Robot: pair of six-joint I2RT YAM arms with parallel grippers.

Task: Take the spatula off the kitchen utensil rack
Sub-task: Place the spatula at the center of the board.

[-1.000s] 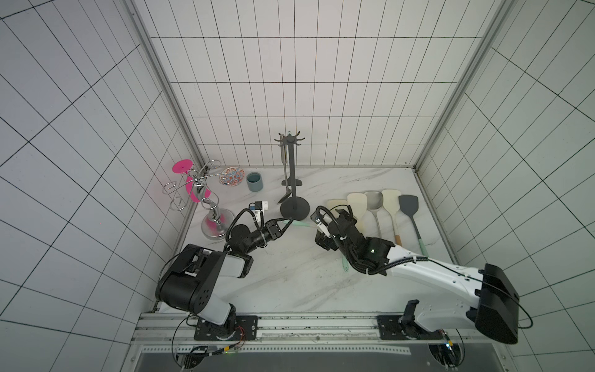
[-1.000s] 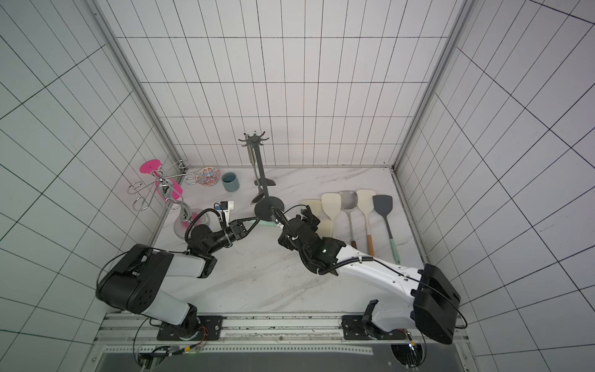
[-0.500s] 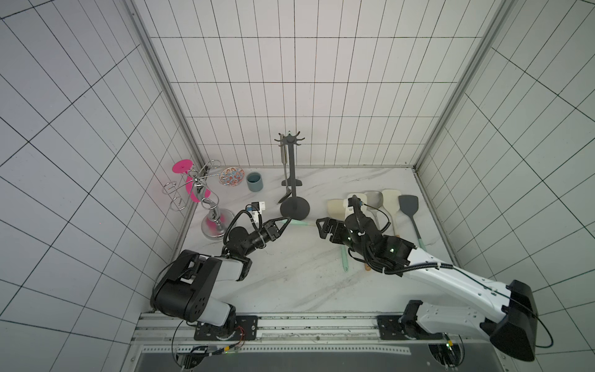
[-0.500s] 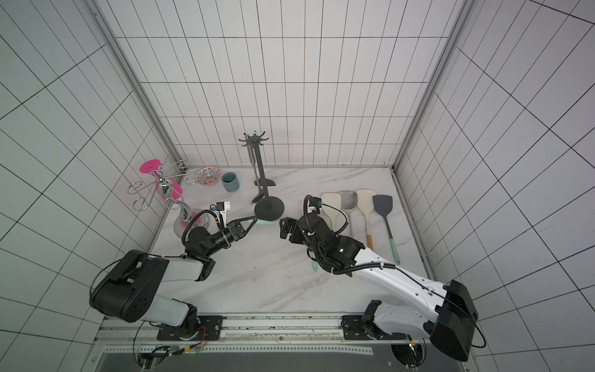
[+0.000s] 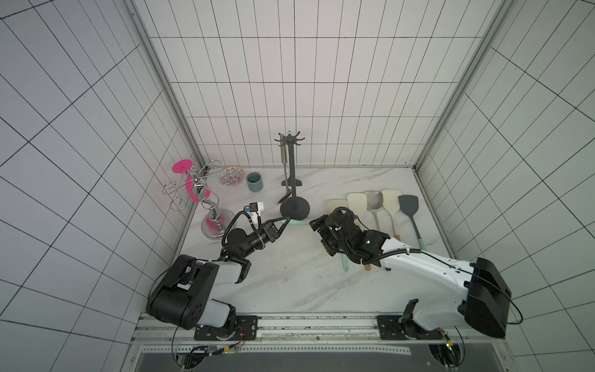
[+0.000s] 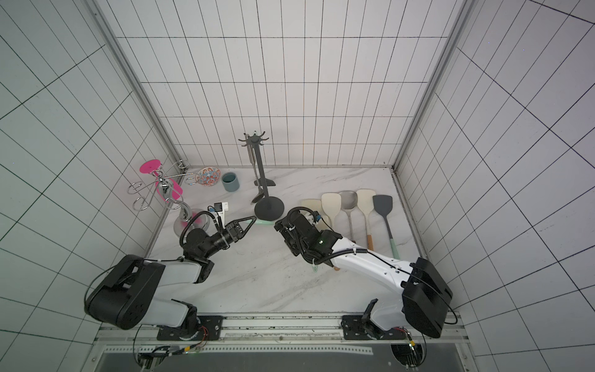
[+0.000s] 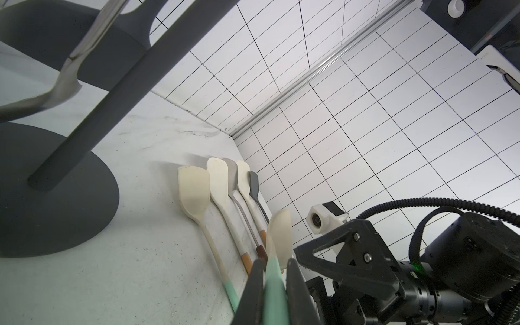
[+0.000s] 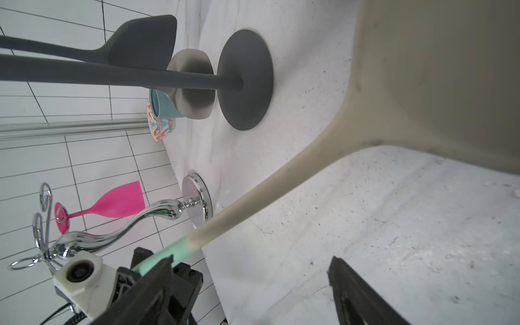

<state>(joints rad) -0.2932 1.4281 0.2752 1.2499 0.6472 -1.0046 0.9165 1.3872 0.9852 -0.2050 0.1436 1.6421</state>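
Note:
The kitchen utensil rack [image 5: 291, 174] [image 6: 261, 174] stands at the back middle, with a dark grey spatula [image 8: 143, 39] and a steel turner [image 7: 64, 78] hanging from its crown. In front of its round base [image 7: 56, 197], my left gripper [image 5: 285, 221] [image 7: 274, 281] is shut on the mint handle of a cream spatula [image 5: 297, 222] [image 8: 281, 183], held off the table. My right gripper [image 5: 317, 224] [image 8: 253, 281] faces it, open. Its jaws stand wide apart below the spatula's neck and clamp nothing. In both top views the right wrist hides the cream blade.
Several spatulas [image 5: 373, 203] [image 7: 194, 191] lie side by side on the marble table to the right. A chrome stand [image 5: 199, 190] holding a pink glass [image 8: 118, 202] is at the left wall. A teal cup [image 5: 254, 181] and a patterned bowl [image 5: 230, 175] sit behind it.
The right arm's forearm swung out to the right and back, with its wrist turning, while its gripper stayed by the spatula. The left gripper has kept its hold and place.

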